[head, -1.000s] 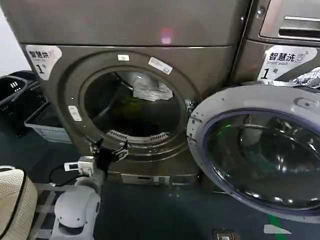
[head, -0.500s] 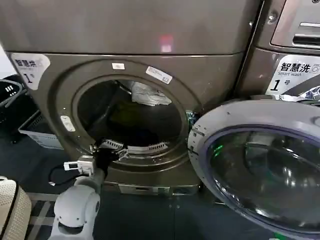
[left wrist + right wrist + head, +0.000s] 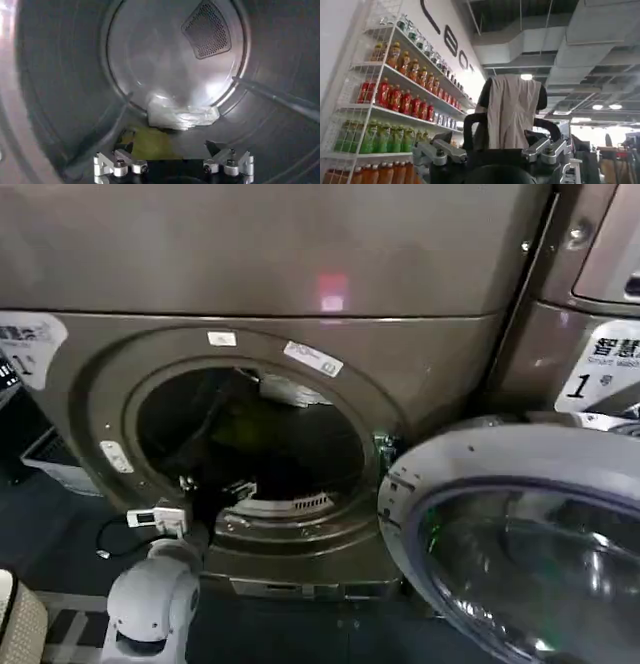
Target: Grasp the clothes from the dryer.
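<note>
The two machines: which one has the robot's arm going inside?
The dryer with the open porthole. The left gripper reaches over its rim; the other machine stands beside it, untouched.

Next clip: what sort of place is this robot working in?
Most likely a self-service laundromat inside a shop. The bronze-grey dryer stands beside a similar machine, both with numbered labels, and a basket sits nearby. The right wrist view shows shelves of bottled drinks.

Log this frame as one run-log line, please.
phase: reach | left gripper: open, inside bronze-grey dryer drum | yellow-green clothes: ungrasped, ahead of fingers | right gripper: open, away from dryer
</note>
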Robot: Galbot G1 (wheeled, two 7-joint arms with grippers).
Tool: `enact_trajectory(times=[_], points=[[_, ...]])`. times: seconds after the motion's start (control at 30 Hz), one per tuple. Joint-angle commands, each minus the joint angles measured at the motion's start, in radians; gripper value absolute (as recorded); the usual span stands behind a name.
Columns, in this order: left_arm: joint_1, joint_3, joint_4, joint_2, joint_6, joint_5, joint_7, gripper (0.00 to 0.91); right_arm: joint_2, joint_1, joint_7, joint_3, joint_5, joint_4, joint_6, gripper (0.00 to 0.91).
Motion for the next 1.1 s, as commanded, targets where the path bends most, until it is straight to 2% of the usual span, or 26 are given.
enact_trajectory(times=[0.03, 0.47, 0.77, 0.83, 0.9, 0.93, 1.0, 1.1], points=[[-0.001, 0.001, 0.004, -0.001, 0.049, -0.002, 0.0, 0.907, 0.002, 0.001, 0.001, -0.001, -0.001, -0.001, 0.005, 0.907], [-0.093, 0.01, 0.122, -0.001, 0.049, 0.075, 0.033, 0.907, 0.02, -0.002, -0.006, -0.006, -0.002, 0.004, 0.034, 0.907], [-0.36, 0.053, 0.37, 0.005, 0.045, 0.284, 0.212, 0.907, 0.04, 0.002, -0.009, -0.016, -0.001, 0.022, 0.037, 0.907], [-0.406, 0.055, 0.422, -0.003, 0.017, 0.37, 0.256, 0.907, 0.045, 0.001, -0.009, -0.018, 0.0, 0.025, 0.037, 0.907], [-0.45, 0.064, 0.457, 0.004, -0.033, 0.476, 0.394, 0.907, 0.047, -0.002, -0.009, -0.019, 0.0, 0.024, 0.038, 0.907], [-0.466, 0.075, 0.476, 0.015, -0.056, 0.591, 0.473, 0.907, 0.047, -0.004, -0.01, -0.019, 0.0, 0.023, 0.039, 0.907], [-0.488, 0.083, 0.483, 0.035, -0.162, 0.791, 0.702, 0.907, 0.047, -0.004, -0.009, -0.02, 0.0, 0.025, 0.038, 0.907], [-0.511, 0.089, 0.485, 0.052, -0.293, 0.955, 0.895, 0.907, 0.049, -0.005, -0.01, -0.02, 0.0, 0.029, 0.038, 0.907]])
